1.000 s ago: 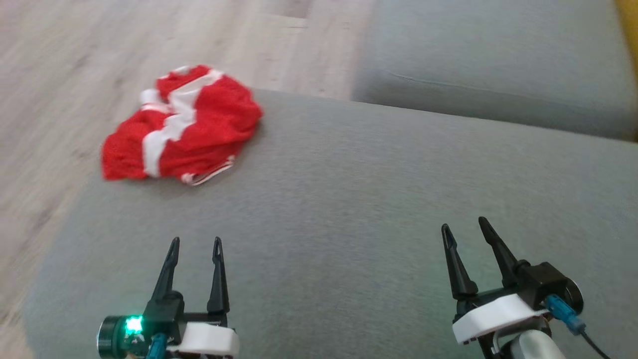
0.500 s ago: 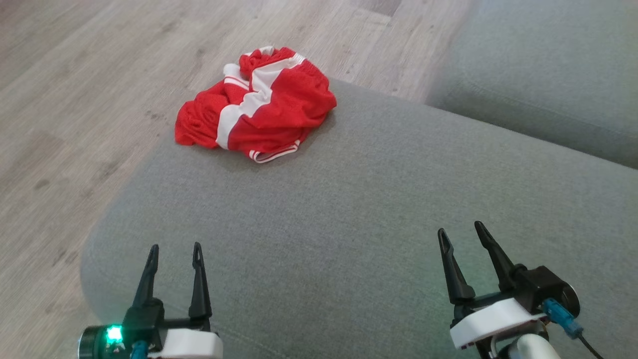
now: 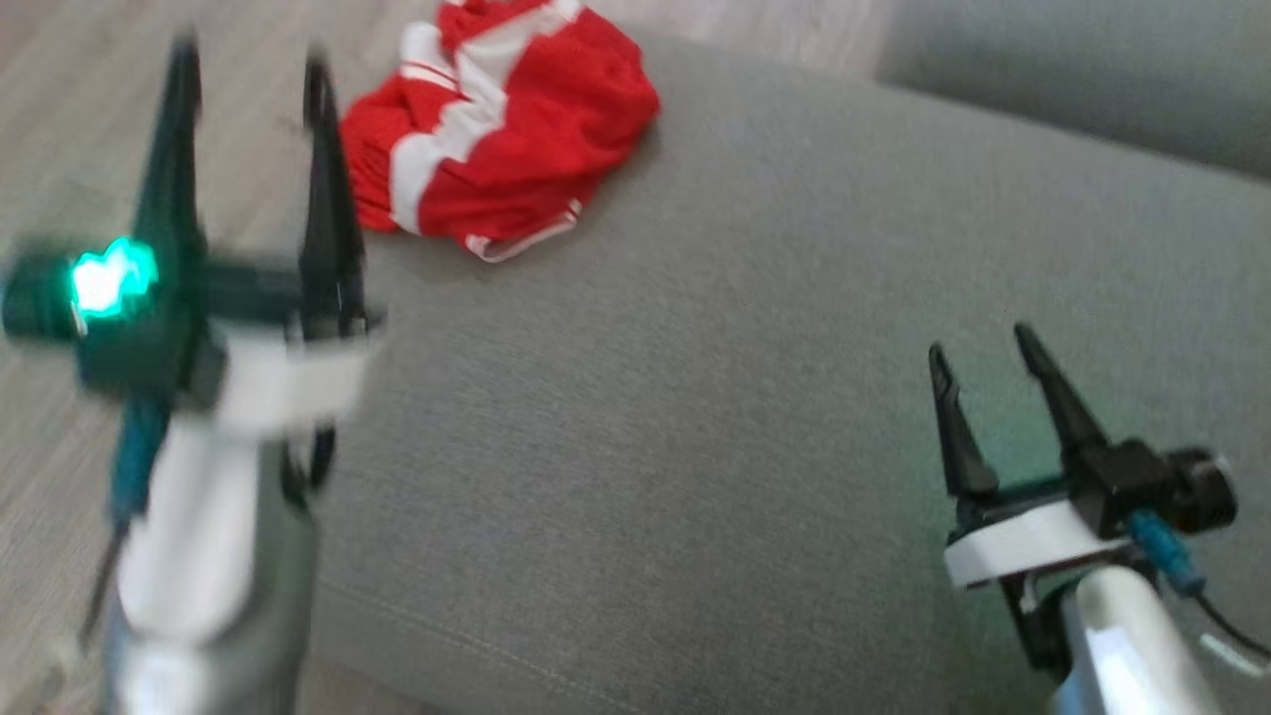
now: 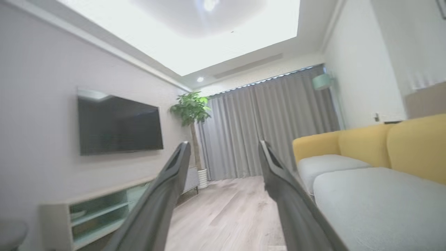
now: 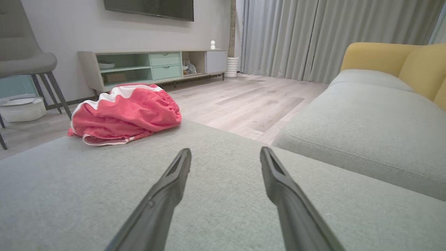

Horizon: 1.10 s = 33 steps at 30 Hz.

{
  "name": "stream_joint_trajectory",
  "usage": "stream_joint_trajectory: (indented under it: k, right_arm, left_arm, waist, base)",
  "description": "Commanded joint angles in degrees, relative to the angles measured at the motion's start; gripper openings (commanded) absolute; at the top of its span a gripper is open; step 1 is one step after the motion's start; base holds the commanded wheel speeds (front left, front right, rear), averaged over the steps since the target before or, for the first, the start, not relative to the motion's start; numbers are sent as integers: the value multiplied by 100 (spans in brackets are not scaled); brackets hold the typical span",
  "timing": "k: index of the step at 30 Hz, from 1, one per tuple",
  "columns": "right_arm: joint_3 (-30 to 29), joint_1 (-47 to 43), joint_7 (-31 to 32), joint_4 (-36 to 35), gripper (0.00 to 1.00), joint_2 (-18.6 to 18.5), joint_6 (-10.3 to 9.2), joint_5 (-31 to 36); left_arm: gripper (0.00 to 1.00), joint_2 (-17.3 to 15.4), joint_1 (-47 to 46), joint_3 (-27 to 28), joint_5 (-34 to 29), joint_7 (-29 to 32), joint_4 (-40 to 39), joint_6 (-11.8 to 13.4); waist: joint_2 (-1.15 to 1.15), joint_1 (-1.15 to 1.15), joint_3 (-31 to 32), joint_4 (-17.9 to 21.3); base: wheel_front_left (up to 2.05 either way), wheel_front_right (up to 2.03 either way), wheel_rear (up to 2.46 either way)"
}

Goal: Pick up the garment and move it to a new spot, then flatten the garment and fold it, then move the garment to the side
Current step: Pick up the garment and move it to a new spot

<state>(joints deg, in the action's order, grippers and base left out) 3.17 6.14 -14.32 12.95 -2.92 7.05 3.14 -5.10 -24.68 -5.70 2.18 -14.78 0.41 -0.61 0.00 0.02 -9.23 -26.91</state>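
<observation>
The garment [image 3: 501,139] is a crumpled heap of red mesh with white stripes, lying at the far left corner of the grey sofa cushion [image 3: 715,397]. In the right wrist view the garment [image 5: 125,113] sits ahead and to the left. My left gripper [image 3: 248,70] is raised high at the left, blurred, open and empty, its tips just left of the garment. My right gripper [image 3: 983,343] hovers low over the cushion at the right, open and empty, well apart from the garment. In its own view the right gripper [image 5: 225,150] points across bare cushion.
Wooden floor [image 3: 60,129] lies past the cushion's left edge. A second grey seat [image 5: 366,115] with a yellow backrest [image 5: 379,57] stands to the right. A TV stand [image 5: 153,66], a chair [image 5: 28,62] and curtains [image 5: 313,35] line the room's far side.
My left arm has risen sharply, its gripper now level with the garment in the head view. The right gripper has stayed at about the same height. The camera has shifted, so the garment sits higher in the picture.
</observation>
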Motion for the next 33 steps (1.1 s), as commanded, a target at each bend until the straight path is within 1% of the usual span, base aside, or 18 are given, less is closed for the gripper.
stream_joint_trajectory:
  k: [1,4,8,10,12,15,17,19,22,23,24,25,26,27,30,33]
  right_arm:
    - [142,197,-68,-231,100,-117,44,88]
    - [173,373,-68,-385,100,-422,44,212]
    - [112,529,-68,-633,100,-775,44,270]
    - [56,552,-68,-773,100,-889,44,266]
    - [5,521,-68,-885,100,-966,44,254]
    - [-17,414,-68,-1003,100,-1052,44,256]
    - [-26,334,-68,-1061,100,-1090,44,259]
    - [-58,286,-68,-1114,100,-1124,44,255]
    - [-129,254,-68,-1178,100,-1147,44,243]
    - [-145,251,-68,-1189,100,-1152,44,240]
    - [-161,252,-68,-1197,100,-1155,44,239]
    - [-173,257,-68,-1201,100,-1156,44,241]
    - [-173,257,-68,-1201,100,-1156,44,241]
    - [-193,275,-68,-1198,100,-1150,44,245]
    - [-199,305,-68,-1148,100,-1143,44,241]
    - [-132,353,-68,-1062,100,-1105,44,231]
  left_arm:
    - [100,-196,-402,145,-72,-22,25,-68]
    - [100,-382,-1502,92,-168,45,955,-228]
    - [100,-602,-2950,-65,-273,667,2506,-425]
    - [100,-752,-3539,-150,-399,992,3220,-464]
    - [100,-877,-3977,-178,-514,1313,3907,-415]
    - [100,-1055,-4386,-125,-573,1836,4904,-290]
    - [100,-1165,-4530,-59,-529,2176,5480,-266]
    - [100,-1236,-4609,7,-447,2462,5946,-284]
    - [100,-1184,-4656,168,-182,2629,6396,-392]
    - [72,-1159,-4670,243,-63,2649,6504,-439]
    - [24,-1167,-4682,255,-11,2633,6580,-483]
    - [0,-1190,-4700,224,-3,2577,6625,-526]
    - [0,-1190,-4700,224,-3,2577,6625,-526]
    - [0,-1205,-4785,171,37,2304,6617,-595]
    - [0,-1066,-5019,199,271,1772,6509,-658]
    - [0,-975,-5263,-20,306,1302,6394,-681]
  waist:
    - [0,-2,-445,317]
    - [0,-2,-855,493]
    - [0,-2,-1331,752]
    - [0,-2,-1548,881]
    - [0,-2,-1706,994]
    - [0,-2,-1875,1145]
    - [0,-2,-1961,1235]
    - [0,-2,-2039,1300]
    - [0,-2,-2107,1332]
    - [0,-2,-2125,1331]
    - [0,-2,-2141,1326]
    - [0,-2,-2156,1318]
    - [0,-2,-2156,1318]
    - [0,-2,-2185,1279]
    - [0,-2,-2195,1191]
    - [0,-2,-2089,1149]
  base:
    - [0,0,0]
    - [0,0,0]
    - [0,0,0]
    - [0,0,0]
    - [0,0,0]
    - [0,0,0]
    - [0,0,0]
    - [0,0,0]
    - [0,0,0]
    - [0,0,0]
    - [0,0,0]
    - [0,0,0]
    - [0,0,0]
    - [0,0,0]
    - [0,0,0]
    - [0,0,0]
